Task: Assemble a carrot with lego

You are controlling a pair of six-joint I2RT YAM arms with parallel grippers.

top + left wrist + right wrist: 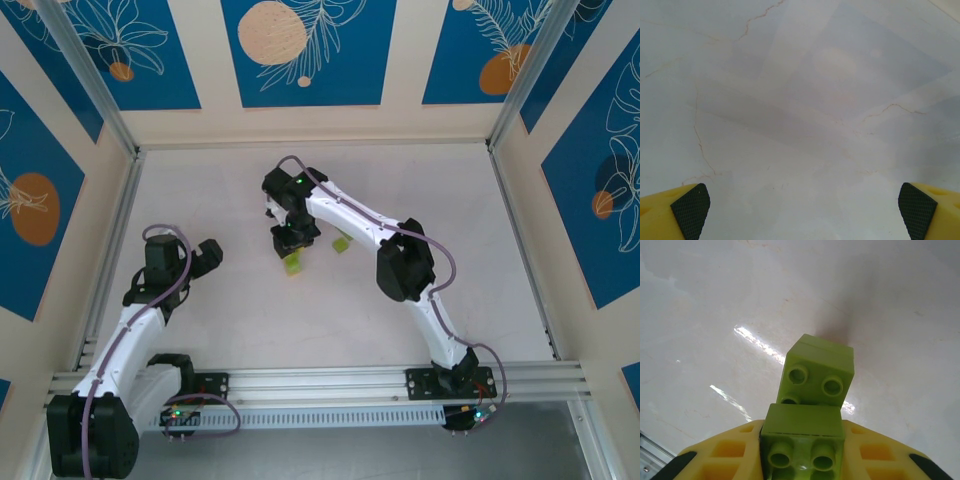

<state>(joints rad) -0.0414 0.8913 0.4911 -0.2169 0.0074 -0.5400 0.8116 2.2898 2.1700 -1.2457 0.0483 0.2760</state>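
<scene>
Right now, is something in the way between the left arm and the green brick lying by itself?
Yes. The right end effector, gripping green bricks, sits between the left end effector and that loose brick.

Table (200,190) open L & far; loose brick (342,243) beside lego stack (294,264) in right hand (293,250).

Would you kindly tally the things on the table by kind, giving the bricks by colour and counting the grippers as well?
Lime-green bricks: 3, a joined pair held in the jaws of the right gripper, and a loose brick nearby.
Grippers: 2, the right one and the left gripper, whose jaws are open.
Total: 5
</scene>
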